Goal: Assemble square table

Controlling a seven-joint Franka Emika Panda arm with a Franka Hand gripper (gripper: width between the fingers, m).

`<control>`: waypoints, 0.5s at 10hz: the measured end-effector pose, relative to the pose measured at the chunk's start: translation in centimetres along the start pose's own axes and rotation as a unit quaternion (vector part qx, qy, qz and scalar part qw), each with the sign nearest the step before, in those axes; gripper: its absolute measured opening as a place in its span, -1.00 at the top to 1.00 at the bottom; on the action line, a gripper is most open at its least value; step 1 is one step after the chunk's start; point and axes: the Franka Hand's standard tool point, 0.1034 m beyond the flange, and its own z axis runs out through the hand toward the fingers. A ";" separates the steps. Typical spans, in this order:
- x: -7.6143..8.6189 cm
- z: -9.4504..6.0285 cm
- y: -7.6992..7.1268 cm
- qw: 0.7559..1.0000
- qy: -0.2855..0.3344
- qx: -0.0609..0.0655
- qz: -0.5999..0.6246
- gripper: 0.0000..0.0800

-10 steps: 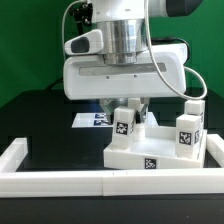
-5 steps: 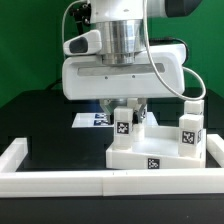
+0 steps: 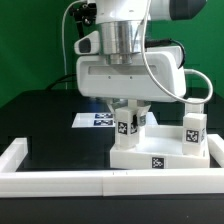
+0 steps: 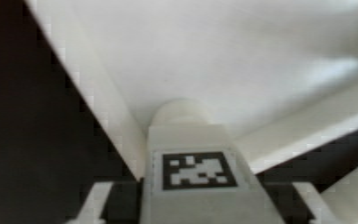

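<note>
Gripping one leg block (image 3: 124,124) between its fingers, my arm's hand (image 3: 126,112) holds the piece upright over the square slab (image 3: 160,152), close to the corner on the exterior view's left. The wrist view confirms the grasp: the tagged block (image 4: 195,165) sits clamped between the two finger pads, its far end pointing down at the white slab (image 4: 247,60) below. I cannot tell from either view whether the block's tip has entered a corner hole or only rests above it.

Two more leg blocks stand on the slab near the corners on the exterior view's right, and I judge them already fitted, though their bases are too small to read. The slab itself lies on the black tabletop (image 3: 50,120), pushed against the long white rim (image 3: 60,183) at the front. Behind the arm, the marker board (image 3: 95,120) lies flat.

By my reckoning, two legs are in, one is being seated, and one more, not visible here, remains.
</note>
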 end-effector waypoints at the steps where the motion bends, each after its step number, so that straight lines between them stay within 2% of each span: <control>1: -0.1 0.0 -0.2 0.999 0.005 0.003 0.036 0.27; 3: -0.5 0.0 -0.6 0.987 0.000 0.009 0.163 0.27; 5: -0.8 0.1 -1.1 0.970 -0.001 0.009 0.244 0.27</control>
